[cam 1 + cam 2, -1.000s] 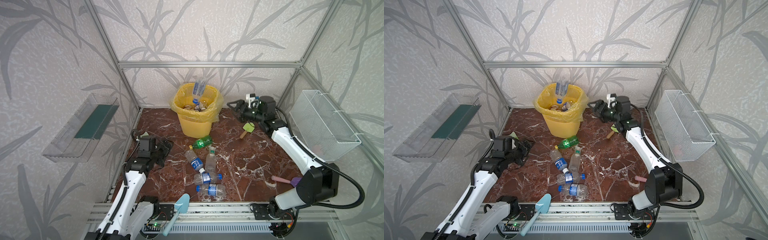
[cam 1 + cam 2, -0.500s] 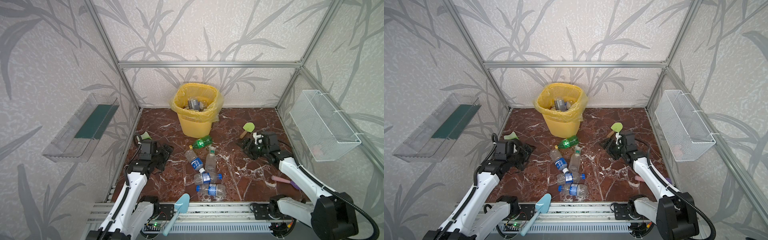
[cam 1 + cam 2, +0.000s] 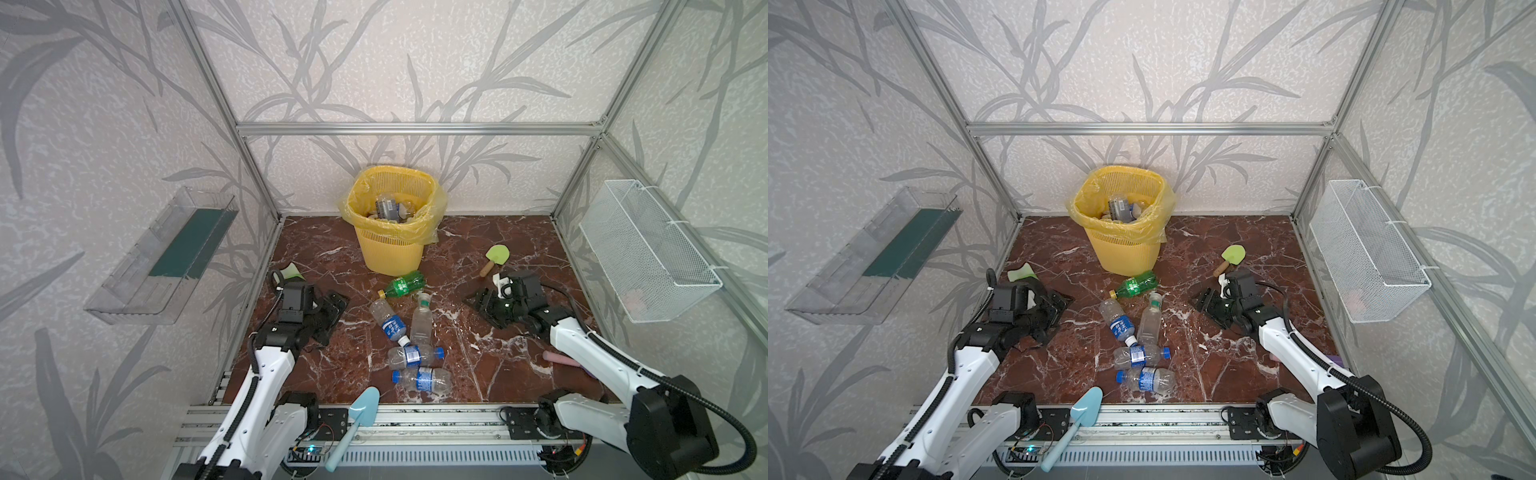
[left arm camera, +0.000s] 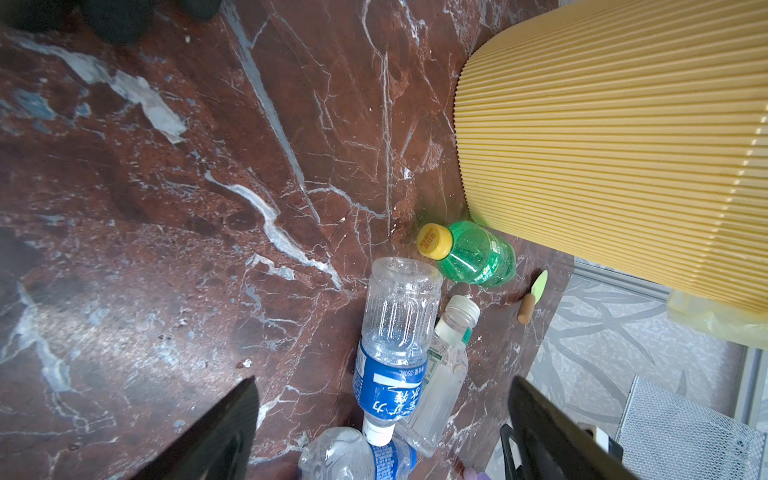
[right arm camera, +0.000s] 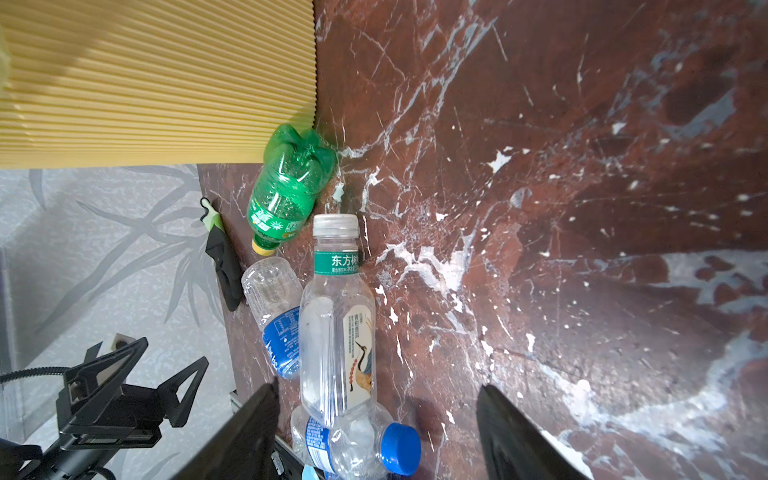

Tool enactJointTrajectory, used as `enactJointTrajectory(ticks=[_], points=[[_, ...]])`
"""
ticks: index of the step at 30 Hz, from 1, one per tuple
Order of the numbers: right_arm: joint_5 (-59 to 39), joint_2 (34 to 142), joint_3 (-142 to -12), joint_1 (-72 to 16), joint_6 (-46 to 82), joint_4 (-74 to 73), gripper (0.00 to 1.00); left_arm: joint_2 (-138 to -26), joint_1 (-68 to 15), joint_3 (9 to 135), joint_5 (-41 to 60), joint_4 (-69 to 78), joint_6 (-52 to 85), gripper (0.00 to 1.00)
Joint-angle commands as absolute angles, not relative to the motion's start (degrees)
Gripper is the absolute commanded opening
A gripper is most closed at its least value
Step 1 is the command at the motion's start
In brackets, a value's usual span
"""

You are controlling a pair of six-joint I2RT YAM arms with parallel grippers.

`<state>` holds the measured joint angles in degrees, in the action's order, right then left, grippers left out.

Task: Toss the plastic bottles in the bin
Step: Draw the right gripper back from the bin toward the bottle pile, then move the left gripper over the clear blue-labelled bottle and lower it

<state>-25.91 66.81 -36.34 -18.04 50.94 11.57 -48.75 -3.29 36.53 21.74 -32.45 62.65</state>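
**Right gripper** (image 3: 482,311): jaws apart, nothing between them. It sits low over the marble (image 3: 457,257), tips turned toward the loose bottles and short of them. In its wrist view the tall clear bottle (image 5: 337,324) lies lengthwise straight ahead, cap away, in line with the gap between the jaws but beyond the tips.

**Left gripper** (image 3: 334,318): jaws wide, empty. It is also low, on the opposite side of the pile, facing the blue-label bottle (image 3: 388,320) and not touching it.

**Arms:** both forearms rise from the front rail (image 3: 415,415) and lean inward, wrists bent so the grippers point at the centre (near mirror poses).

**Bottles:**
- Five lie on the floor in both top views.
- The green bottle (image 3: 405,284) lies just beside the foot of the bin (image 3: 392,253); I cannot tell whether they touch.
- The blue-label and tall clear ones lie side by side.
- Two more with blue caps (image 3: 411,355) (image 3: 424,378) lie nearer the rail.
- The bin stands mid-floor against the back wall, with several bottles inside it (image 3: 388,208).

**Step (judgement):** between throws, at the start of the next pick. Part of the job is done and five bottles are left.

**Next move (judgement):**
- The right gripper looks best placed. It should advance along the floor until the jaws straddle the tall clear bottle's body, then close.
- It then lifts the bottle clear of the blue-capped one at its base and carries it above the bin rim before release.
- The bottle is round and light, so it may roll or skid if one jaw arrives first.
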Motion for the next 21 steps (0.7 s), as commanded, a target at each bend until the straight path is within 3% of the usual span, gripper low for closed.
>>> enactJointTrajectory(ticks=[1,21], points=[[-25.2,67.1,-35.2,-18.7,51.0,9.7,0.75,-47.7,-3.7,35.2,22.9,-32.2,62.7,0.93],[-24.5,64.4,-32.2,-18.8,50.9,8.9,0.75,-58.7,-24.9,34.9,13.5,-20.2,71.9,0.93]])
